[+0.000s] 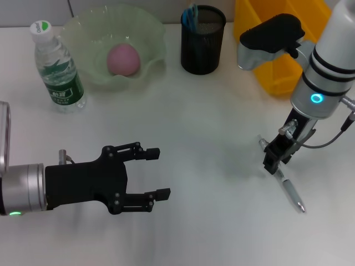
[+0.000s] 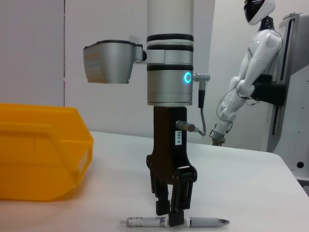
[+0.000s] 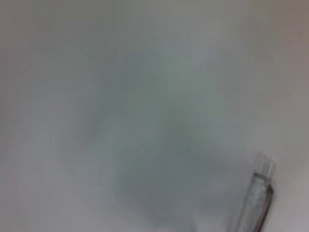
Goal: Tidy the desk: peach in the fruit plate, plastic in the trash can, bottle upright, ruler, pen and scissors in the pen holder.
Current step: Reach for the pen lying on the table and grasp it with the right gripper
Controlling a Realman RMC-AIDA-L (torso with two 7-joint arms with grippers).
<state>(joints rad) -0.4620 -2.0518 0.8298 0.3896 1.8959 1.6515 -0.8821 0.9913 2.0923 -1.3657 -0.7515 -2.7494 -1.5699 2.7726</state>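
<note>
A grey pen (image 1: pixel 292 194) lies flat on the white table at the right. My right gripper (image 1: pixel 275 162) stands straight down over it, fingers part open around the barrel near its upper end; the left wrist view shows the same. The right wrist view shows only the pen's end (image 3: pixel 259 193). My left gripper (image 1: pixel 161 173) hovers open and empty at the lower left. A pink peach (image 1: pixel 122 59) sits in the green fruit plate (image 1: pixel 152 33). The bottle (image 1: pixel 58 69) stands upright at the far left. The black mesh pen holder (image 1: pixel 203 47) stands at the back. I see no ruler, scissors or plastic.
A yellow bin (image 1: pixel 274 61) stands behind my right arm at the back right. Something blue pokes out of the pen holder. A white humanoid robot (image 2: pixel 251 72) stands beyond the table in the left wrist view.
</note>
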